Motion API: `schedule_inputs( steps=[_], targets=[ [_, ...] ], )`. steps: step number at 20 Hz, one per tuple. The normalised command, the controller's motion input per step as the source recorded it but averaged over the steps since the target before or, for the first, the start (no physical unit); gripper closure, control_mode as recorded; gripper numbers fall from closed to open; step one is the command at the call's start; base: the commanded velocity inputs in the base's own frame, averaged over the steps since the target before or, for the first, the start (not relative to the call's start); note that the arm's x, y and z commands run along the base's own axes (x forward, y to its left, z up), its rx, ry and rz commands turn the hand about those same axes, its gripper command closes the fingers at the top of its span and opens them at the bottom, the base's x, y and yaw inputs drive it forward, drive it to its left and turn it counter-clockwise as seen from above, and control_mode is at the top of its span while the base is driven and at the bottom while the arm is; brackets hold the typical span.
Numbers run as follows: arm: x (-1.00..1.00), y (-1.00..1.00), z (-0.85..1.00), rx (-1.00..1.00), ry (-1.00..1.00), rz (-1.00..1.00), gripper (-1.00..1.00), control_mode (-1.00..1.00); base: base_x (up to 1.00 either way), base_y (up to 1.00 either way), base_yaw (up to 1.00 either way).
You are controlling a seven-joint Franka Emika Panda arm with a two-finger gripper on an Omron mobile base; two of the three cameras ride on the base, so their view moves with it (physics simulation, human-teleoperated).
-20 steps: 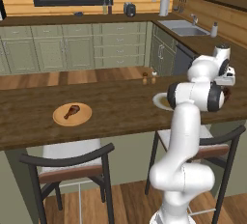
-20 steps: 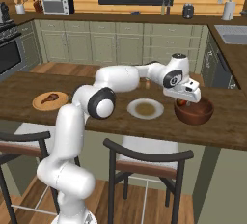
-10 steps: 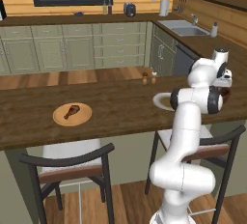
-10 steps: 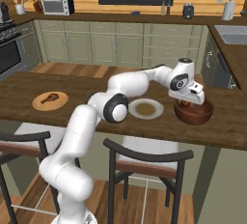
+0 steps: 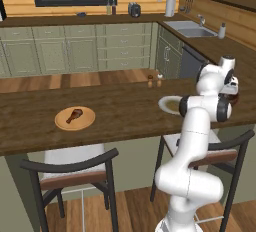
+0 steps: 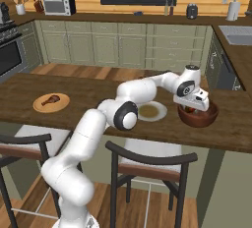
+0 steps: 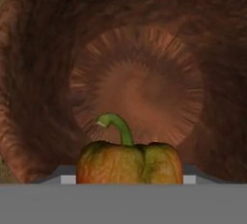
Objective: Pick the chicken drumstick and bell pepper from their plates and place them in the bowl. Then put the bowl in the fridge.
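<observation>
From the left base view, the chicken drumstick (image 5: 74, 115) is a small brown piece, thick at one end and thin at the other, lying on a tan wooden plate (image 5: 61, 122) at about 9 o'clock on the dark wooden counter (image 5: 125, 111). Two small shakers (image 5: 154, 81) stand near the counter's far edge at 1 o'clock. A pale-rimmed plate (image 5: 165, 104) peeks out just left of the white arm, which blocks its right part.

From the right base view, the same wooden plate (image 6: 41, 106) with the drumstick (image 6: 50, 99) sits at 9 o'clock, well apart from the rest. The pale-rimmed plate (image 6: 158, 116) with a brownish centre lies bare near the middle, just beside the dark reddish-brown bowl (image 6: 199, 119) at 3 o'clock. The gripper (image 6: 193, 107) hangs over the bowl's mouth; the arm stretches across the counter above the pale plate. Two chairs (image 6: 151, 160) stand at the near side.

In the hand view, the bell pepper (image 7: 129, 162), orange shading to green with a curved green stem, sits at 6 o'clock, between the fingers, above the bowl's (image 7: 140, 80) grained wooden floor. Whether the fingers grip it or have parted from it cannot be told.
</observation>
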Motion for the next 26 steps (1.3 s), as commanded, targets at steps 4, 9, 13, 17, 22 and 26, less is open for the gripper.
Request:
schedule_inputs(
  steps=[4, 9, 13, 17, 22, 26],
  targets=[
    [0.00, 0.13, 0.00, 0.00, -0.01, 0.00, -1.00, -1.00, 0.00, 0.00, 0.00],
    [-0.05, 0.23, 0.00, -0.03, -0.07, 0.00, -1.00, -1.00, 0.00, 0.00, 0.00],
    [-0.56, 0.29, 0.10, -0.04, -0.18, 0.00, -1.00, -1.00, 0.00, 0.00, 0.00],
    [-0.99, 0.58, 0.09, 0.04, -0.03, 0.00, -1.00, -1.00, 0.00, 0.00, 0.00],
    [-0.83, 0.97, 0.23, -0.03, -0.12, 0.00, -1.00, -1.00, 0.00, 0.00, 0.00],
    [-0.67, 0.98, 0.26, -0.01, 0.00, 0.00, -1.00, -1.00, 0.00, 0.00, 0.00]
  ],
)
